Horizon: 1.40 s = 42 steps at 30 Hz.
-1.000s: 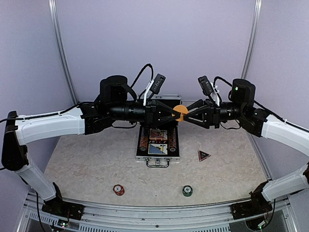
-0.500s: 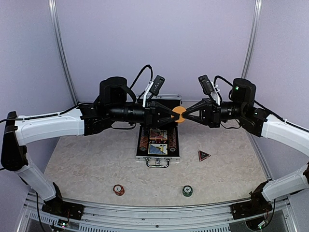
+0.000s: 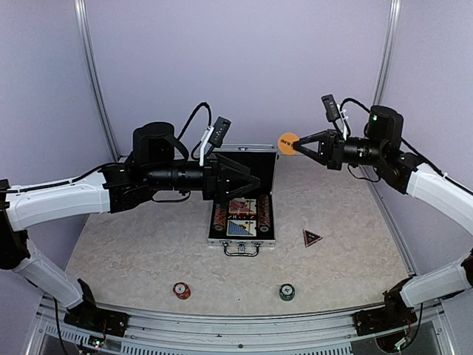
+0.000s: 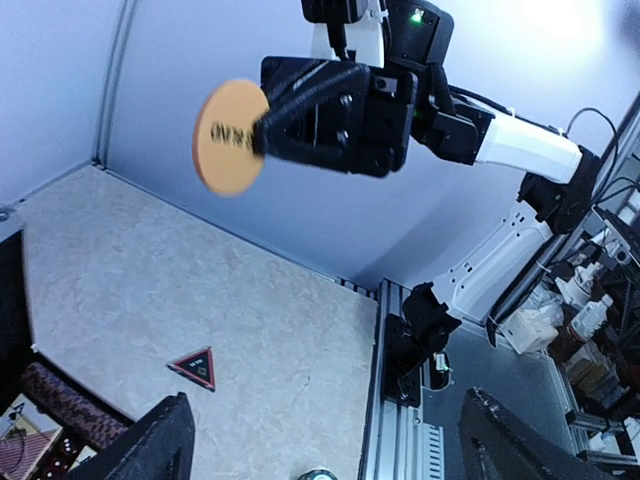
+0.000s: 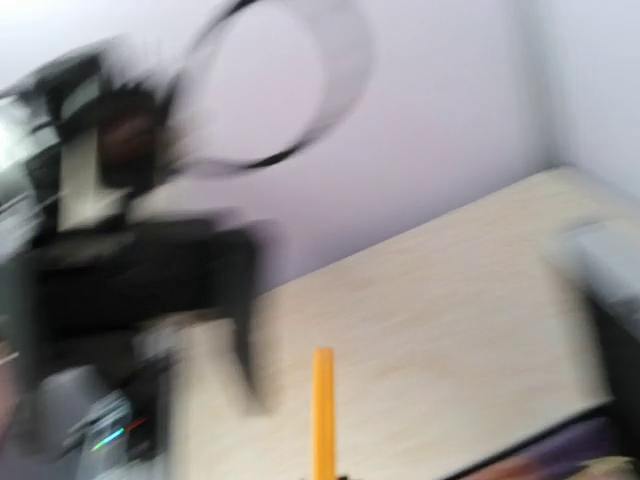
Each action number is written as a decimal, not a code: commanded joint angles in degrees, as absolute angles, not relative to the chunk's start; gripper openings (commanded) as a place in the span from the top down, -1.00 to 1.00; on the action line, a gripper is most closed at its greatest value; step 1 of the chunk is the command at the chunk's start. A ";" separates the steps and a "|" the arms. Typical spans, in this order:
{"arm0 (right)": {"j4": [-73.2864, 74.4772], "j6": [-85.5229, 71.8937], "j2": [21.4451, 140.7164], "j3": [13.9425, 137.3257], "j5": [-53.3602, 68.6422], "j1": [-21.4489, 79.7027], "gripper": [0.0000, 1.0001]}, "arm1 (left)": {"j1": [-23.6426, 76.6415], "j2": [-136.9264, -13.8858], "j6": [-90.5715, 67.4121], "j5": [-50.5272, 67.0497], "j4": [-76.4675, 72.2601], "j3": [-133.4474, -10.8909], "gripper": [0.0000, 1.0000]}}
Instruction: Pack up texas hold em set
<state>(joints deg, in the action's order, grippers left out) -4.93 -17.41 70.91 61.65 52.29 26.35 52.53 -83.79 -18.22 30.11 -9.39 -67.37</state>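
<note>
The triangle marker [image 3: 312, 237] lies right of the case [image 3: 222, 241].

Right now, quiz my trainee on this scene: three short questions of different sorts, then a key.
1. True or false: the orange round disc lies inside the open silver aluminium case.
2. Fill in: the left gripper has its jaws ____.
3. Which gripper holds the disc? A. left gripper B. right gripper C. neither
Key: 1 false, it is held in the air above the case's far right corner; 2 open; 3 B.
</note>
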 commanded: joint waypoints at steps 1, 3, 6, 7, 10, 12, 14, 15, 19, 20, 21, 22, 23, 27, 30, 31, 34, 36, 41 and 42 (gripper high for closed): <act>2.46 -11.61 76.35 72.38 35.65 21.48 1.00 | 50.05 -76.31 -19.16 24.38 -7.66 -63.31 -0.94; 4.78 -8.17 82.62 77.85 31.33 19.12 1.00 | 48.89 -73.57 -19.46 22.77 -6.06 -61.61 -0.98; 8.04 -0.16 94.98 88.87 27.81 16.67 1.00 | 47.18 -70.18 -20.01 20.76 -3.50 -59.69 -0.98; 9.98 2.77 99.46 93.86 26.24 16.28 1.00 | 46.81 -69.47 -20.19 20.02 -2.57 -59.19 -0.98; 15.44 10.48 114.19 109.13 21.77 15.53 1.00 | 45.72 -66.82 -20.75 18.23 -0.57 -57.76 -0.98; 16.67 15.46 121.84 118.45 20.77 14.88 1.00 | 45.14 -65.57 -21.15 16.88 1.38 -57.23 -0.98; 15.94 20.93 128.52 125.58 20.72 14.33 1.00 | 44.71 -64.45 -21.40 15.48 3.13 -56.98 -0.98; 14.53 23.59 131.07 127.91 20.95 14.18 1.00 | 44.46 -63.93 -21.44 14.90 3.98 -56.96 -0.98; 7.75 32.63 139.54 133.50 19.83 13.55 1.00 | 43.33 -62.88 -21.45 12.73 8.52 -58.04 -0.98; 6.52 34.98 141.32 134.27 19.60 13.54 1.00 | 43.19 -62.77 -21.51 12.28 9.65 -58.47 -0.98; 5.12 37.74 142.96 134.60 19.37 13.54 1.00 | 43.04 -62.71 -21.57 11.75 10.70 -58.86 -0.98; 3.58 40.17 144.43 134.58 19.41 13.54 1.00 | 42.94 -62.61 -21.68 11.24 11.71 -59.21 -0.98; 2.33 43.77 145.95 134.63 19.48 13.56 1.00 | 42.88 -62.65 -21.77 10.79 12.65 -59.50 -0.98; 0.12 53.37 151.54 135.52 19.47 13.42 1.00 | 42.67 -62.83 -22.26 8.87 15.63 -60.19 -0.98; -2.25 58.37 154.44 135.85 19.37 13.38 1.00 | 42.48 -63.08 -23.01 7.98 16.99 -60.29 -0.98; -2.54 60.10 155.24 135.95 19.68 13.36 1.00 | 42.45 -63.18 -23.22 7.92 17.36 -60.29 -0.98; -2.95 64.13 157.42 136.99 20.08 13.21 1.00 | 42.37 -63.70 -23.70 7.43 18.04 -60.42 -0.98; -2.42 66.31 158.61 138.14 21.15 12.90 1.00 | 42.30 -64.17 -23.96 7.23 18.55 -60.67 -0.98; -1.81 71.51 160.30 139.16 23.00 12.63 1.00 | 42.11 -65.54 -24.51 6.86 20.24 -61.40 -0.98; -2.04 72.51 160.60 139.26 22.98 12.57 1.00 | 41.97 -65.71 -24.63 6.70 20.56 -61.57 -0.98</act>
